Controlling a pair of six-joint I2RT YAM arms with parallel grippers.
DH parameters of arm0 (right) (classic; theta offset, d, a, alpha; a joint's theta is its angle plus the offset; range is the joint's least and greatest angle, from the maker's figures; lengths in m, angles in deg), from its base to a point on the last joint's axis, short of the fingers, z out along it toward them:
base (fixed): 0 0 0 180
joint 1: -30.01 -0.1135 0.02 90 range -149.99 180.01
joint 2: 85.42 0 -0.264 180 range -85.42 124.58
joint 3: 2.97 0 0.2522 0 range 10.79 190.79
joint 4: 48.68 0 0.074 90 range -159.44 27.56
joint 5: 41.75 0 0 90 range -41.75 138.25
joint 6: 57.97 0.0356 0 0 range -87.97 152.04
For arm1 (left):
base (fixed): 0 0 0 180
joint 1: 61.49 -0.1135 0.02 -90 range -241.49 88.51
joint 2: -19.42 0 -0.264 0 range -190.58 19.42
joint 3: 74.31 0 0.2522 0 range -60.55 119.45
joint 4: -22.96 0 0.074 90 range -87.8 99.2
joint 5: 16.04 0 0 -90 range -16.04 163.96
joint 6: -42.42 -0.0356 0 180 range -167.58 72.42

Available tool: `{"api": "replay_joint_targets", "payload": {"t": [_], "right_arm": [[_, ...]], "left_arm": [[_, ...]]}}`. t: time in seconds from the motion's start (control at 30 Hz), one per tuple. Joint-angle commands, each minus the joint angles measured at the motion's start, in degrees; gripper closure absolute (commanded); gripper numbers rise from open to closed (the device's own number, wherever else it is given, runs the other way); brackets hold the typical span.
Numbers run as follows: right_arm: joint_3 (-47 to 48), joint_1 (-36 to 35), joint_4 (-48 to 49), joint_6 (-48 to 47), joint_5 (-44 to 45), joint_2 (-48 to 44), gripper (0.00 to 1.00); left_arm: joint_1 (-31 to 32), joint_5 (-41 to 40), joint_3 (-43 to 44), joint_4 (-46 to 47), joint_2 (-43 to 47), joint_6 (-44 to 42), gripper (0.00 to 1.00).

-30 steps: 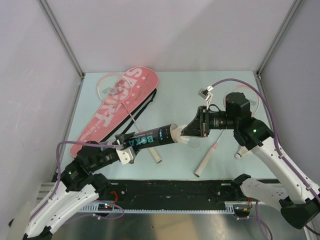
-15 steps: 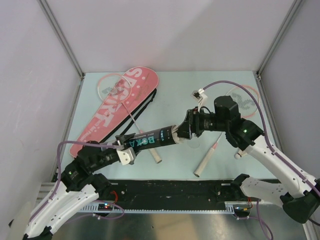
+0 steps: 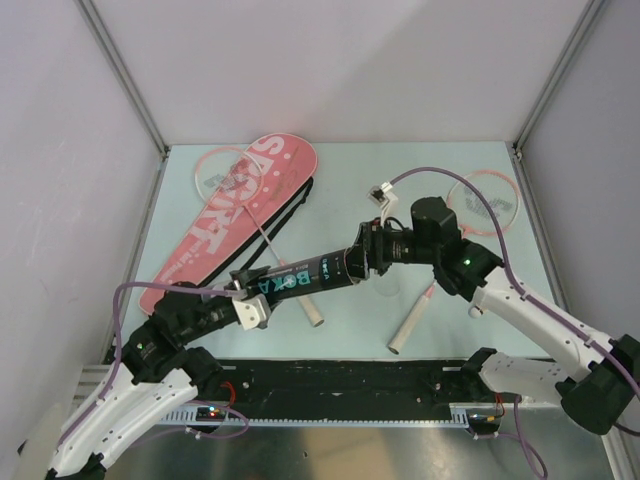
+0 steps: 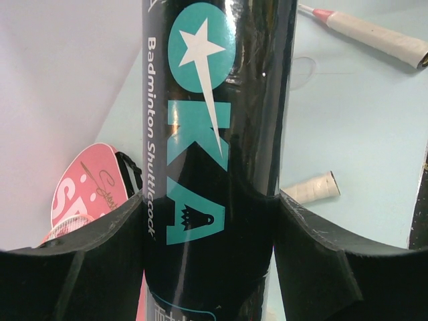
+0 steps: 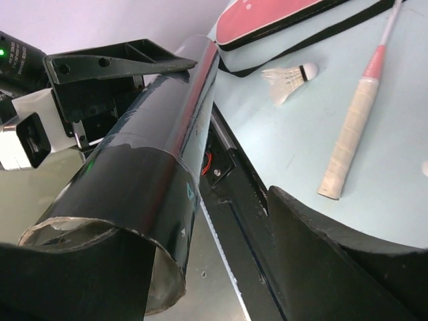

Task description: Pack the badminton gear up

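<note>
Three pale walls (image 3: 350,70) box blue table (image 3: 340,170); L gripper (image 3: 248,285) clamped on black tube (image 3: 310,270), R gripper (image 3: 368,258) spread open.

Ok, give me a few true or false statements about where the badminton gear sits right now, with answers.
1. The left gripper grips the black tube. True.
2. The tube lies flat on the table. False: it is held up off the table.
3. One racket lies across the pink case. True.
4. The right gripper is clamped on a shuttlecock. False: its jaws stand open at the tube's mouth, and a shuttlecock lies on the table.
</note>
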Motion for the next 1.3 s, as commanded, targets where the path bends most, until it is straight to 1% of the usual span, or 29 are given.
{"api": "replay_joint_targets", "payload": {"t": [0.0,0.1,0.2,0.33,0.43,0.6,0.73,0.97,1.1,1.27], "right_arm": [[-0.70,-1.46,7.36,2.18,-1.98,2.64,0.31],[-0.70,-1.21,7.42,2.30,-2.04,2.27,0.30],[-0.76,0.44,6.42,2.66,-1.77,-0.07,0.25],[-0.72,5.01,5.97,2.85,-2.41,-5.42,0.21],[-0.78,10.04,5.53,2.49,-5.00,-8.35,0.19],[-1.62,15.18,4.02,-0.43,-7.40,-8.16,0.19],[-3.38,16.78,3.77,-4.20,-7.75,-4.01,0.21],[-5.41,16.98,4.00,-10.87,-5.84,9.72,0.29],[-4.51,17.76,7.06,-16.23,-8.99,18.71,0.31],[0.00,19.20,6.88,-20.42,-13.10,31.30,0.31]], "left_arm": [[0.10,2.15,1.32,7.87,0.84,0.73,1.00],[0.15,0.24,1.04,7.83,0.79,0.89,1.00],[0.12,-3.27,0.87,7.83,0.69,1.15,1.00],[0.10,-9.33,0.20,7.82,0.39,1.41,1.00],[0.10,-12.80,-0.26,7.83,0.51,1.76,1.00],[0.10,-15.60,-0.54,7.81,1.05,1.85,1.00],[0.11,-16.17,-0.22,7.88,1.92,1.90,1.00],[0.07,-11.28,-0.60,8.36,3.58,3.04,1.00],[0.09,-10.29,-0.52,8.62,3.39,3.45,1.00],[0.08,-9.92,-0.52,8.71,3.30,3.88,1.00]]}}
